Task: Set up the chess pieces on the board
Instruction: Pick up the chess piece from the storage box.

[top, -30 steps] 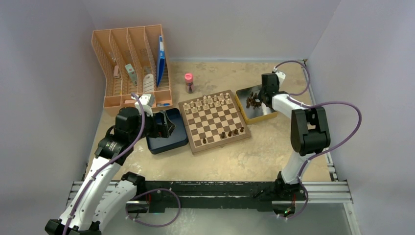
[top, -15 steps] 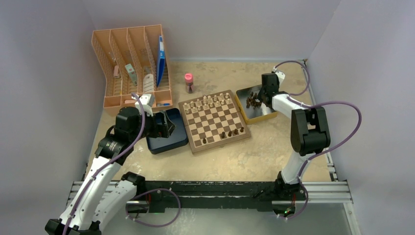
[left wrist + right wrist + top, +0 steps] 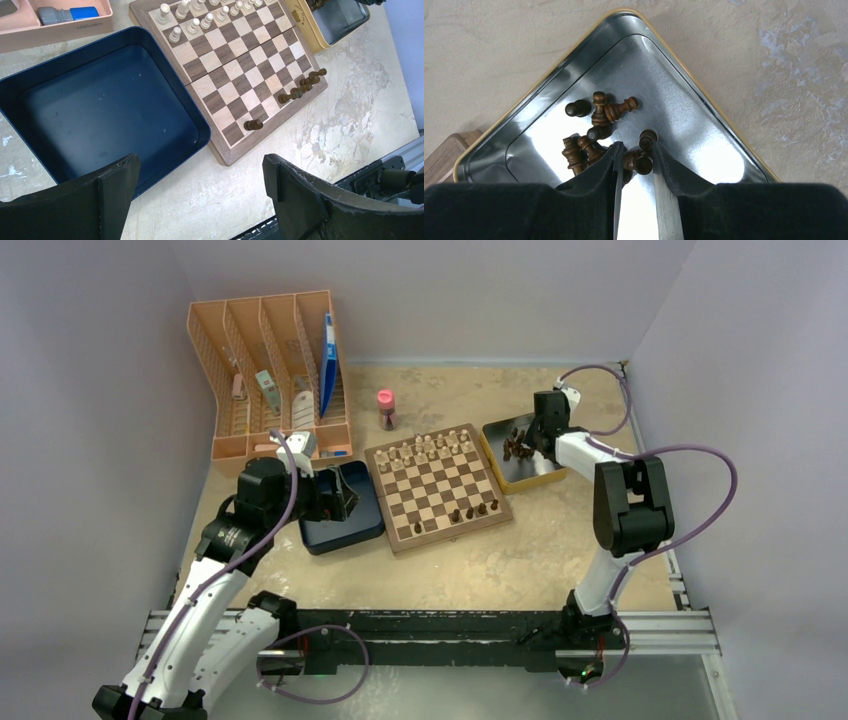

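Right claw (image 3: pixel 635 150): part open around dark pieces (image 3: pixel 636 161) at the lower middle of my wrist view. Whether any piece there is clear of the floor beneath it, I cannot tell.

Left claw (image 3: pixel 200 162): spread wide, hanging over the near corner of the blue box and the bare surface beside it, left of centre in the overhead view.

Table (image 3: pixel 520 550): mottled beige, carrying every item below.

Orange rack (image 3: pixel 215 370): upper left of the overhead view, several upright slots.

Chessboard (image 3: pixel 437 485): centre of the overhead view, lying flat and turned at a slight angle.

Blue box (image 3: pixel 100 110): square and open-topped, just beside the chessboard's left edge.

Tin tray (image 3: pixel 704 135): shiny inside with a yellow rim, just beside the chessboard's upper right corner in the overhead view. My right claw reaches down into it.

Pale chess pieces (image 3: pixel 175 34): upright in rows along the chessboard's far edge.

Dark chess pieces (image 3: pixel 596 112): most lie jumbled in a heap inside the tin tray, several on their sides and touching one another. A few more are on the chessboard's near edge, one apart towards the left and the others close together towards the right.
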